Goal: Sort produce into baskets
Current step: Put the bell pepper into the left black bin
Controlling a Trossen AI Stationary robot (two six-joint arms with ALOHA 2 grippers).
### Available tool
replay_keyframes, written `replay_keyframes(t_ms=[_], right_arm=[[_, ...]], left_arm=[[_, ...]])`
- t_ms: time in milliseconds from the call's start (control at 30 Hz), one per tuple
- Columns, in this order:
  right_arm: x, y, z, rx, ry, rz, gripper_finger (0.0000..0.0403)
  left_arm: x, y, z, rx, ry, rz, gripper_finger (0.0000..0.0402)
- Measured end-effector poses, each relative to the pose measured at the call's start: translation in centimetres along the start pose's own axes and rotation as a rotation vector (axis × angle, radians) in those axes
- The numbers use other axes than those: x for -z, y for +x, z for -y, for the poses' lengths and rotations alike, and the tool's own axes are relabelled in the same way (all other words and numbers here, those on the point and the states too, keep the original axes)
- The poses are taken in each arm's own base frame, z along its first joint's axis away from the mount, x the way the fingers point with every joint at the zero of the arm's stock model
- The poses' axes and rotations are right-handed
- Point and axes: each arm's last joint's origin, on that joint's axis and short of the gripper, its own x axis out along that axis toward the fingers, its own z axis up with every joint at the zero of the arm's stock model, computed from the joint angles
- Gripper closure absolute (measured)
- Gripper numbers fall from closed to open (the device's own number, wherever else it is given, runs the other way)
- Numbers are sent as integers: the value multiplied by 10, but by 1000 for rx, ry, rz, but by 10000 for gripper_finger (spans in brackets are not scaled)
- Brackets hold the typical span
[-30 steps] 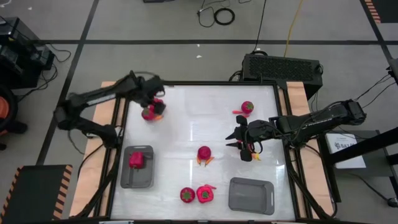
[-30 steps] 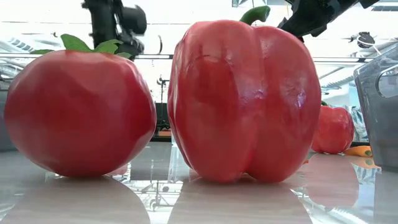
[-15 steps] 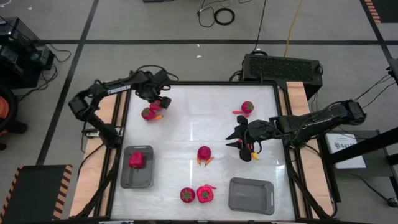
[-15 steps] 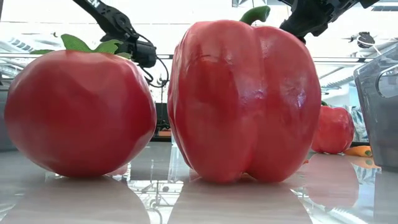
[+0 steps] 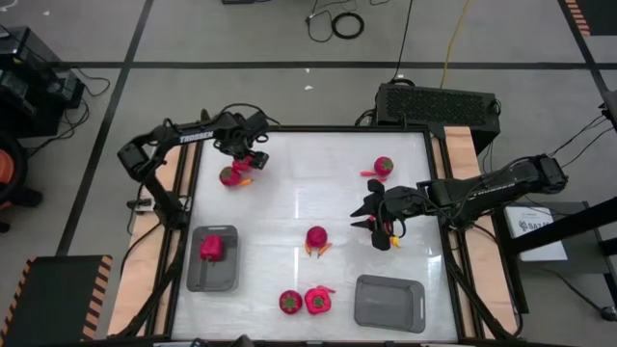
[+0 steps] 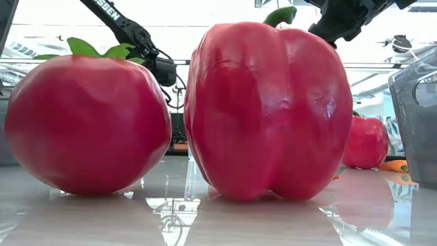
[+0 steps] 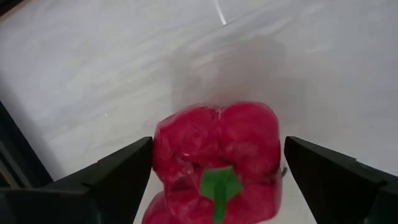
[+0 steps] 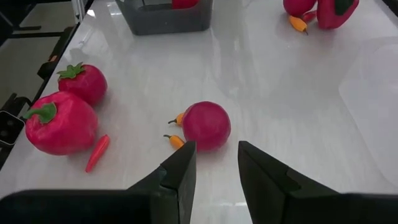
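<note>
A magenta-red pepper sits on the white table at the far left, green stem up. My left gripper points down over it, open. One finger stands on each side of the pepper, and I see no touch. My right gripper hangs open above the table's right middle, with nothing between its fingers. One grey basket at the near left holds a red pepper. The other basket stands at the near right.
A round red piece with small orange pieces lies mid-table. A tomato and a pepper stand near the front edge. Another tomato is at the far right. A black perforated box sits beyond the table.
My left gripper has come down over the far-left pepper and stays open. The pepper has not moved.
</note>
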Motion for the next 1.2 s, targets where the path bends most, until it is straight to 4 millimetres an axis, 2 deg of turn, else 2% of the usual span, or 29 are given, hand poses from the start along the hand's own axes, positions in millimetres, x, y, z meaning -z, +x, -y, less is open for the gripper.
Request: replay_keyframes(t_ms=[300, 567, 700, 833, 967, 1067, 1200], right_arm=[[0, 0, 0, -5, -1, -1, 292], [0, 0, 0, -6, -1, -1, 292], [0, 0, 0, -6, 0, -1, 292], [0, 0, 0, -6, 0, 0, 292], [0, 0, 0, -6, -16, 0, 292], [0, 0, 0, -6, -49, 0, 292], [0, 0, 0, -6, -61, 0, 292]], left_arm=[[-1, 11, 2, -15, 22, -39, 37], [-2, 11, 2, -12, 23, -36, 101], [0, 6, 2, 26, 28, -44, 107], [4, -19, 0, 128, 23, -16, 99], [14, -63, 0, 228, 25, 66, 98], [37, -93, 5, 328, 23, 78, 98], [84, -126, 17, 435, 80, 20, 98]])
